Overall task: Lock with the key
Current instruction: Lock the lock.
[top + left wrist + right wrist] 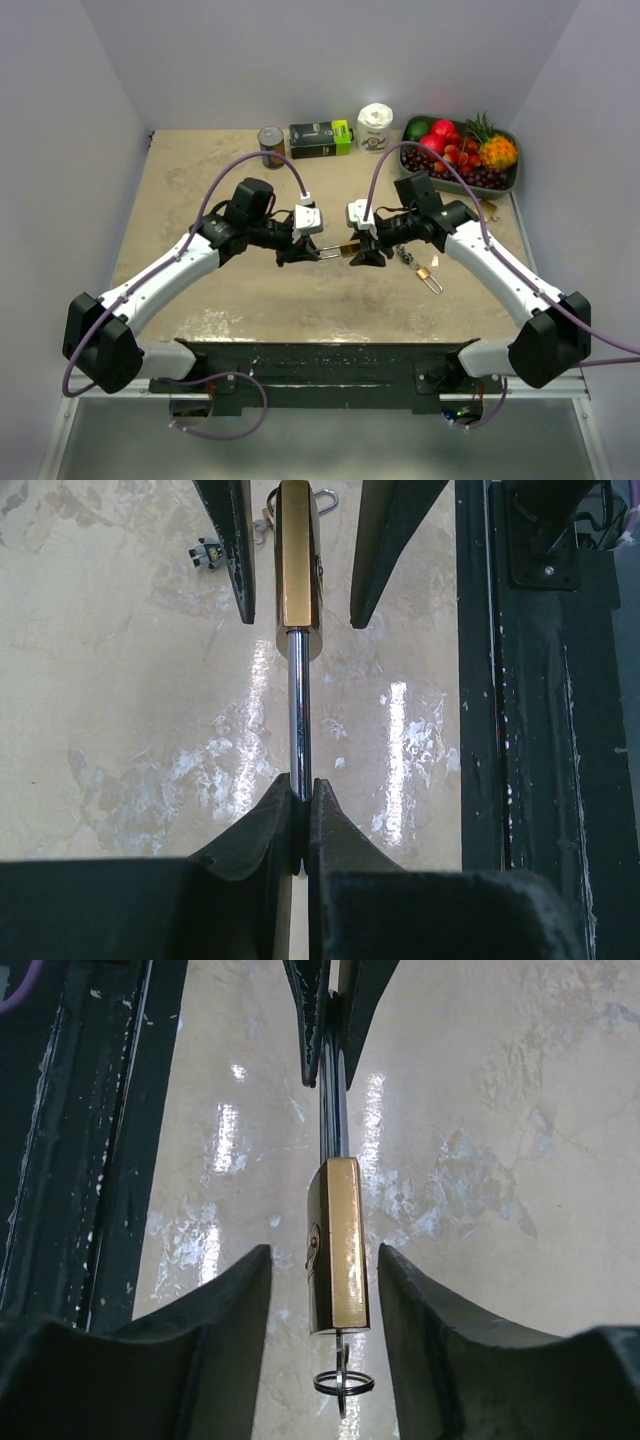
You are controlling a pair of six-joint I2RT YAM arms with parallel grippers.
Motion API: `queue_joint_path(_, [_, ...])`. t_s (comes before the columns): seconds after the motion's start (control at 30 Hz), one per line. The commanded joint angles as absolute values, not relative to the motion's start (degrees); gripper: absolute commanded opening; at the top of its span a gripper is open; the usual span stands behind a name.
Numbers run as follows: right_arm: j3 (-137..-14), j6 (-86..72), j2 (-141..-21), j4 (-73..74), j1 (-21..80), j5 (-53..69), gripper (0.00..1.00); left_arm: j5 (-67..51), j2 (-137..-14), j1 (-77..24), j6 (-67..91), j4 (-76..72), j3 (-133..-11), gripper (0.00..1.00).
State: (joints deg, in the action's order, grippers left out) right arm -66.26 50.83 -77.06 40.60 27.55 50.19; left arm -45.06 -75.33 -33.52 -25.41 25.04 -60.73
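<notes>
Black and clenched, the left gripper (300, 792) is pinching the steel shackle (298, 710) of a brass padlock (298, 560), holding it above the table (200, 210) near the middle of the top view. From that pinch the shackle is running toward twelve o'clock in the left wrist view, with the brass body sitting at its far end. The lock is showing edge-on, so I cannot tell whether the shackle is seated in the body or sprung out.

Moving right, the right gripper (323, 1255) is standing released. Its jaws are flanking the brass body at nine and three o'clock in its own wrist view, with a gap showing on each side and nothing grasped. The key (340, 1345) is sticking out of the body's end at six o'clock, its ring (343, 1382) hanging just beyond. Further right, at about four o'clock from that gripper in the top view, a second small padlock (430, 275) is lying on the table, apart from the work.

The step in hand is looking like the right arm taking hold at the key end while the left is steadying the lock. The next move is probably calling for the jaws to close squarely on the brass body rather than the key's head. A release by the left grip would follow. The narrow body is likely making slippage the risk.
</notes>
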Motion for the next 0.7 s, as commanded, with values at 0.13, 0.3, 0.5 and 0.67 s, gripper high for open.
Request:
queue_joint_path(0.13, [-67.1,52.9,-77.4,38.8,29.5,48.7,0.21,-50.0,-73.7,-33.8,-28.7,22.0,-64.2,0.00])
queue_joint_path(0.3, [-67.1,53.1,-76.9,38.8,29.6,48.3,0.00,-50.1,-74.2,-33.8,-29.7,23.6,-65.2,0.00])
queue_joint_path(0.5, [-67.5,50.0,-76.6,37.0,29.6,48.7,0.00,-49.8,-75.0,-33.7,-31.9,26.2,-66.1,0.04])
queue_joint_path(0.67, [-68.1,48.2,-77.0,37.3,29.5,49.6,0.00,-47.6,-76.2,-31.4,-32.9,32.5,-69.0,0.46])
